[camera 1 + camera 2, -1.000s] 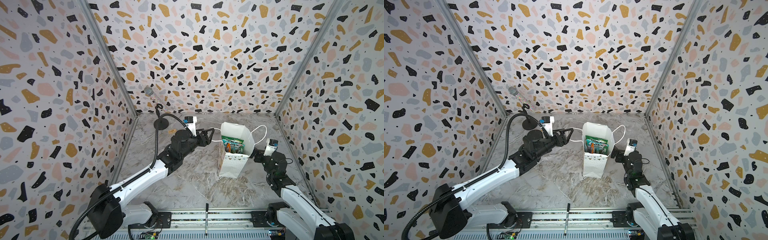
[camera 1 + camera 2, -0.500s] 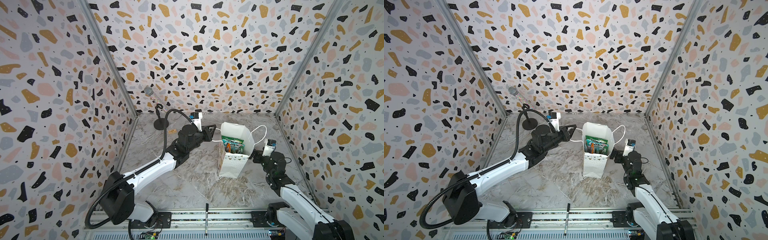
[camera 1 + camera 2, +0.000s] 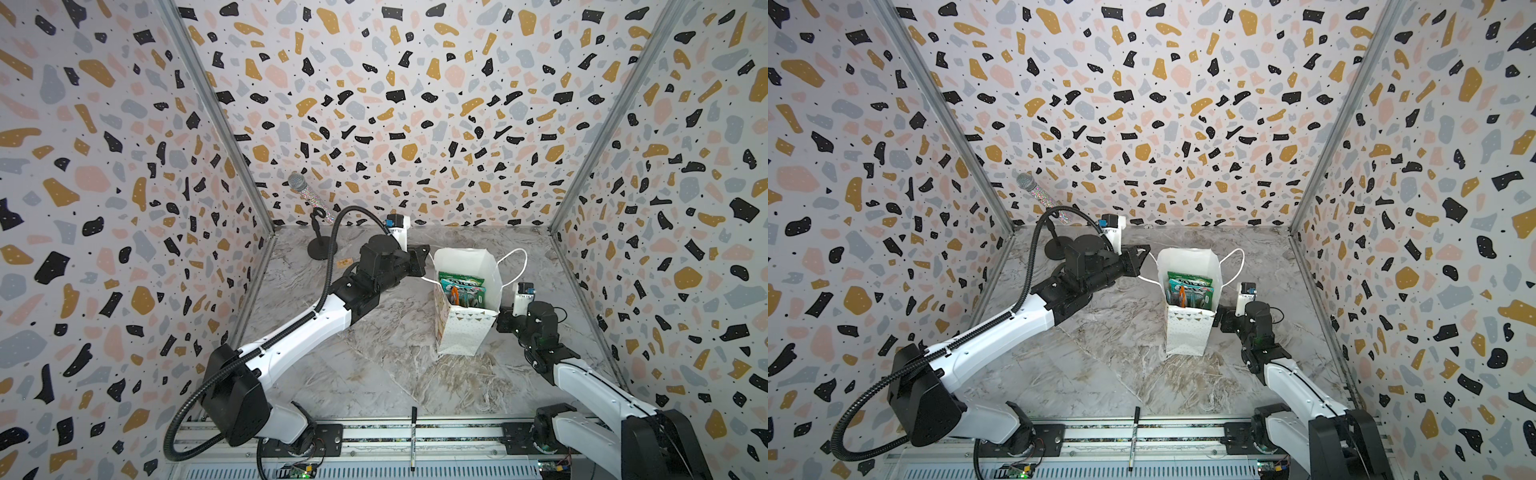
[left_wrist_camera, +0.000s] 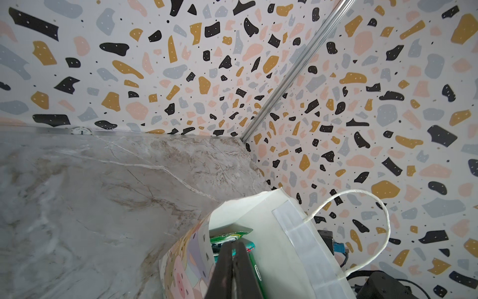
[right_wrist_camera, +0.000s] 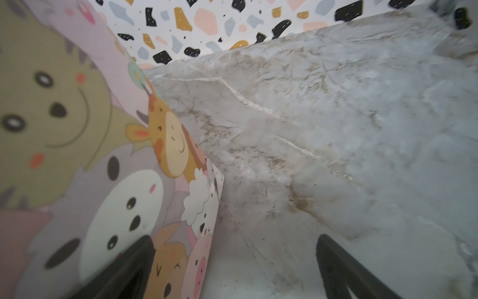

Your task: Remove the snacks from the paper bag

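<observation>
Snacks (image 3: 461, 286): none out yet, standing on edge inside paper bag (image 3: 465, 336), green and teal tops showing at the open mouth. Set upright on table (image 3: 374, 361), a little toward 2 o'clock from its middle in both top views.

Left gripper (image 4: 234, 244): at 10 o'clock of the bag, jaws pressed together, seemingly pinching the near cord handle (image 3: 429, 279) (probably to steady such a light bag and hold the mouth wide).

Right gripper (image 5: 234, 237): at 4 o'clock of the bag, low beside the animal-face side, fingers spread wide, gripping nothing; contact with the paper not possible to tell. Likely going low to grip or steady the bag's side
</observation>
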